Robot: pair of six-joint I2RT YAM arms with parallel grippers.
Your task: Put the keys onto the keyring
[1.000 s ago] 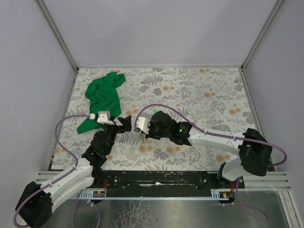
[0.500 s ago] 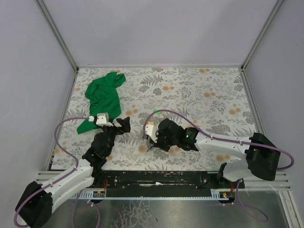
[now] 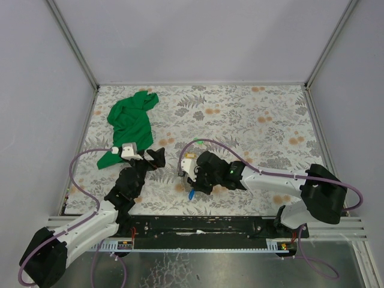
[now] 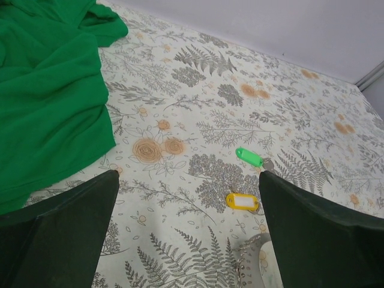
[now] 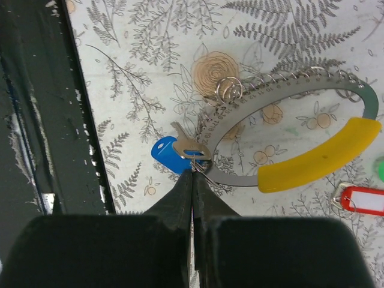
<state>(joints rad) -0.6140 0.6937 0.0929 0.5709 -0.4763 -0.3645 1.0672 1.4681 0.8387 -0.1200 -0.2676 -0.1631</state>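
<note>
1. left gripper (image 4: 189,177): the jaws are spread wide with nothing between them. it hovers over the floral table (image 4: 210,78), with the crumpled green cloth (image 4: 48,96) just to its left.
2. right gripper (image 5: 193,174): the fingers are clenched tight and the tips meet at the small wire loop of the blue-tagged key (image 5: 165,153). the wire is nipped.
3. keyring (image 5: 351,89): it lies flat on the table towards the near middle, under the right gripper. it is a grey band with a yellow segment (image 5: 318,157) and a wire coil along its outer edge. the blue-tagged key hangs from the right gripper's tips, over the end of the band's grey part.
4. green-tagged key (image 4: 248,157) and yellow-tagged key (image 4: 242,201): they lie loose on the table near each other, to the right beyond the left gripper.
5. red tag (image 5: 366,200): it lies just beside the yellow segment, partly cut off by the picture edge.
6. writing: the yellow and red tags show white label windows, and anything on them is too small to read.
</note>
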